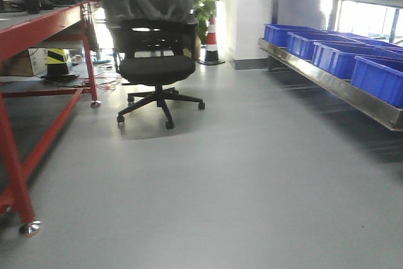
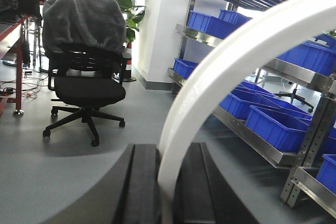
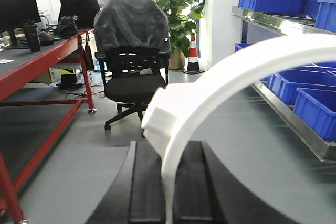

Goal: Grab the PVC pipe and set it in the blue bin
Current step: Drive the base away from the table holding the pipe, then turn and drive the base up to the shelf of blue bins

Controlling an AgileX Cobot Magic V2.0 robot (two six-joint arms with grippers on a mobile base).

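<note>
Your left gripper [image 2: 164,153] has its dark fingers behind a white curved piece [image 2: 220,72] of your own hardware. It rises in front of them and arcs up and over to the right. No squared end shows on it, and it is not a second pipe.

Your right gripper [image 3: 167,148] is pinching the PVC pipe [image 3: 220,80]. The blunt squared end [image 3: 160,116] sits just above the fingers.

Take the office chair [image 1: 157,67] as your mark. The blue bins [image 1: 340,58] stand in a row to the right of it, on the steel shelf [image 1: 327,83], and well apart from it. Your right arm looks the nearer one. The coming move probably calls for a swing rightward from the chair line, so that the squared end comes over an open bin.
</note>
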